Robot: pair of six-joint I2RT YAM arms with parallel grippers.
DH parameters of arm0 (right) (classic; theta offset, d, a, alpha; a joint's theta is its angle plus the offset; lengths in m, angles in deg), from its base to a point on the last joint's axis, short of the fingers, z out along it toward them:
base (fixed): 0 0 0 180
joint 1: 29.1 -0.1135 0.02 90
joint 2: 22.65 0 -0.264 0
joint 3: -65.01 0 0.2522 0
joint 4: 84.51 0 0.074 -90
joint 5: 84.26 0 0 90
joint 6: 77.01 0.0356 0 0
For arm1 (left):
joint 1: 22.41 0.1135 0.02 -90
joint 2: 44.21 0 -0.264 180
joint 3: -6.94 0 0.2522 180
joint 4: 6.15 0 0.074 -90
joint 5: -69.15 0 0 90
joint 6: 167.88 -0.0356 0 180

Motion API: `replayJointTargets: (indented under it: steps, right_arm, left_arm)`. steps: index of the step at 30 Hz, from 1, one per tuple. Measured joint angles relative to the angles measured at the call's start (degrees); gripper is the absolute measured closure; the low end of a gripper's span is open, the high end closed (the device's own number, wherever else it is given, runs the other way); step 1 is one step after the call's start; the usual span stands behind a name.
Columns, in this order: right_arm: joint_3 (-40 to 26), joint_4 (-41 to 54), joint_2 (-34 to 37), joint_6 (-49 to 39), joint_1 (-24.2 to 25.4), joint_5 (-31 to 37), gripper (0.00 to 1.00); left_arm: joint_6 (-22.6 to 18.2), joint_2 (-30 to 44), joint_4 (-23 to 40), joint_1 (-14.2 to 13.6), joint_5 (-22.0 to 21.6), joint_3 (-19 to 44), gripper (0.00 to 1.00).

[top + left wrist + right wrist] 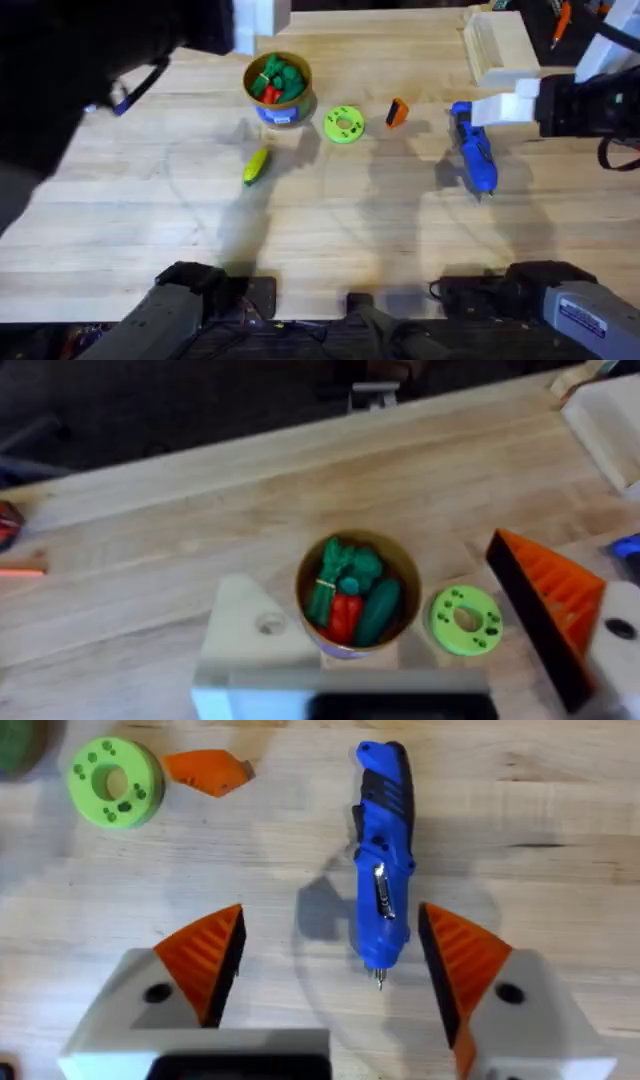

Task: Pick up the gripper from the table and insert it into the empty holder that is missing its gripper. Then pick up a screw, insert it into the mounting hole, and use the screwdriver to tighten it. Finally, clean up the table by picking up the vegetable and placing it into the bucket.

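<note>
The orange piece [397, 112] [205, 770] lies on the table between the green ring disc [344, 125] and the blue screwdriver [473, 150] [385, 860]. My right gripper [497, 109] [330, 915] hovers open over the screwdriver's tip end, holding nothing. The yellow vegetable [256, 165] lies in front of the bucket [278, 85] [360, 595]. My left gripper [372, 565] is open high above the bucket. One of its sides is the plain white holder [255, 630] with no pad. The other side carries an orange ribbed pad [545, 600].
Green and red toy vegetables fill the bucket. A pale wooden slotted box [500, 45] stands at the back right. The left arm [90, 70] looms dark and blurred at the upper left of the overhead view.
</note>
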Motion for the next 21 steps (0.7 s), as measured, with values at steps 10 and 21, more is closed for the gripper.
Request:
replayJointTargets:
  steps: [10,21]
  right_arm:
    - [0.0,0.0,0.0,0.0,0.0,0.0,0.009]
    - [0.0,0.0,0.0,0.0,0.0,0.0,0.009]
  left_arm:
    - [-0.4,-9.9,-2.1,5.2,0.0,-6.5,0.014]
    - [0.5,-28.6,-22.2,8.7,2.0,-34.1,0.014]
